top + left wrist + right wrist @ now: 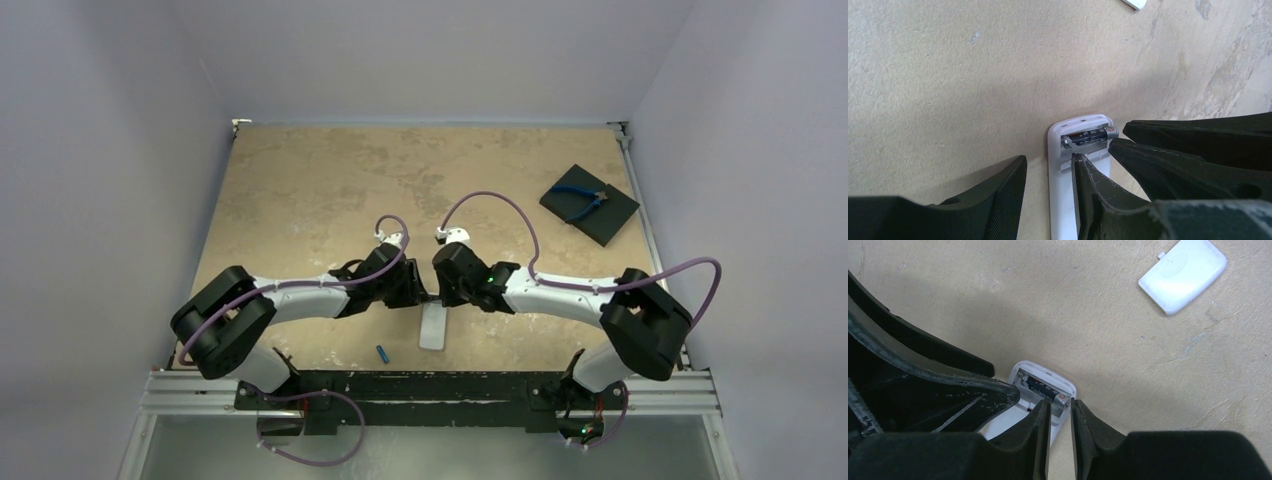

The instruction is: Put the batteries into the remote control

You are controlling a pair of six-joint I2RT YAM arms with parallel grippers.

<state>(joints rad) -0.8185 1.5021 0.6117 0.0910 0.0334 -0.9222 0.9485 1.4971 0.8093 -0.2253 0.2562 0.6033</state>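
Observation:
The white remote control (433,325) lies back-up near the table's front edge, its battery compartment open at the far end. A dark battery (1090,136) sits across that compartment. The blue battery (382,352) lies loose on the table, left of the remote. My left gripper (1048,159) is open; one finger rests on the remote's back and the other stands on the table beside its edge. My right gripper (1061,402) is open by a narrow gap, its tips at the dark battery's (1045,389) metal end, gripping nothing.
The remote's white battery cover (1182,275) lies on the table beyond the remote. Blue-handled pliers (580,203) rest on a black square pad (612,222) at the back right. Both wrists crowd together over the remote's far end.

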